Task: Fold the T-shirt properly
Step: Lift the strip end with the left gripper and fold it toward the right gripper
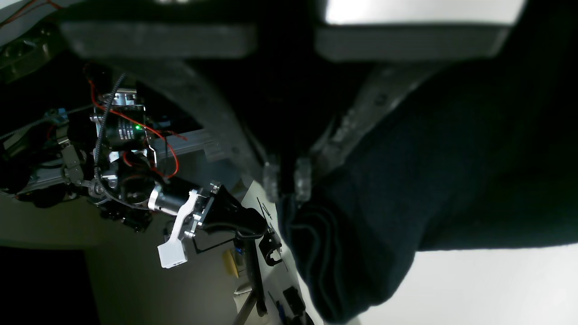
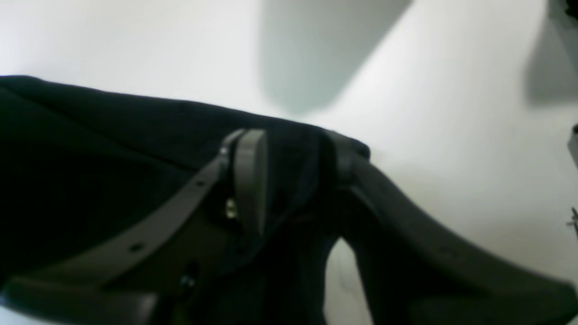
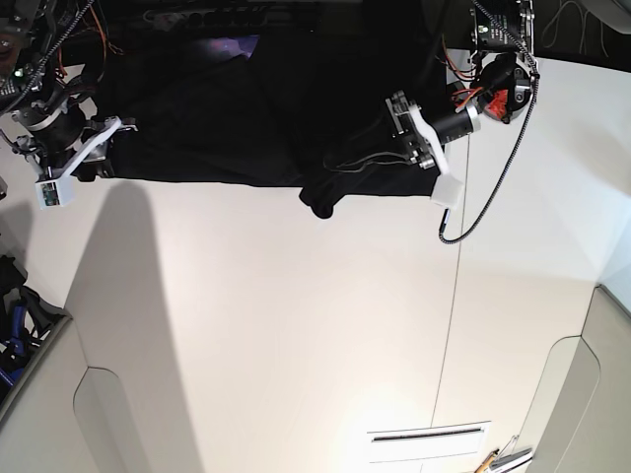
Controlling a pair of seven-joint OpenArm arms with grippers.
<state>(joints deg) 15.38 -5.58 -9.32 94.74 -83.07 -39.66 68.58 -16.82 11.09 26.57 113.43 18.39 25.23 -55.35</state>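
Observation:
The black T-shirt [image 3: 217, 118] is stretched along the far edge of the white table [image 3: 296, 325], with a bit of purple print [image 3: 232, 44] near the top. My left gripper [image 3: 342, 159] is shut on a bunched, layered fold of the shirt. In the left wrist view its fingertips [image 1: 303, 178] pinch the black cloth [image 1: 406, 180], which hangs below them. My right gripper [image 3: 91, 166] is open over the shirt's other end. In the right wrist view its fingers [image 2: 248, 171] stand apart over the cloth [image 2: 113, 135].
A black cable [image 3: 498, 182] loops from the left arm over the table. A seam [image 3: 454, 305] runs down the tabletop. A white slotted plate [image 3: 429, 440] lies near the front edge. Small tools [image 1: 271, 253] lie by the right arm.

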